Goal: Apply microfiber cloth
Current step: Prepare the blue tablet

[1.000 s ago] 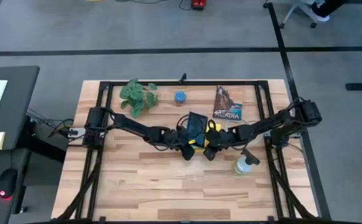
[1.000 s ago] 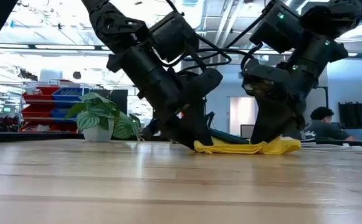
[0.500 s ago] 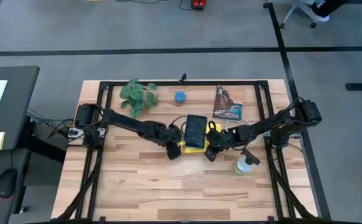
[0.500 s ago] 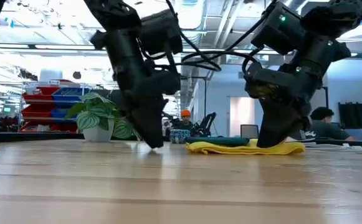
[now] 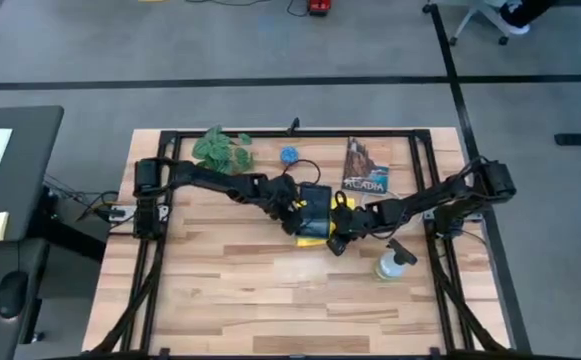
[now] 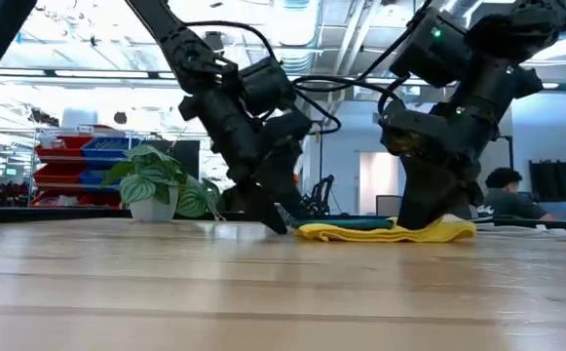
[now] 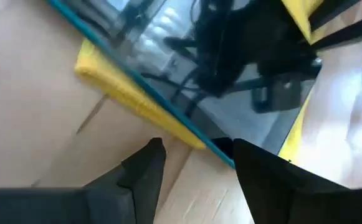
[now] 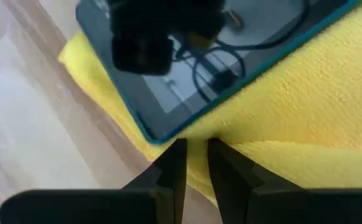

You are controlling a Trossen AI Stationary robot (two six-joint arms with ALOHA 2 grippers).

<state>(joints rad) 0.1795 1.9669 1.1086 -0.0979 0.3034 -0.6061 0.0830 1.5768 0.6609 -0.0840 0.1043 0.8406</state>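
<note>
right pincer (image 8: 196, 163) clenched on microfiber cloth (image 8: 305, 112) under tablet (image 8: 193, 68), left pincer (image 7: 193, 163) released

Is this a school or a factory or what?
Probably a robot lab or workshop. Two robot arms work at a wooden table, red and blue storage bins stand behind, and a person sits at computer screens.

Book (image 5: 364, 166) cover near table's far edge: "ACADIA"; no other legible text.
</note>
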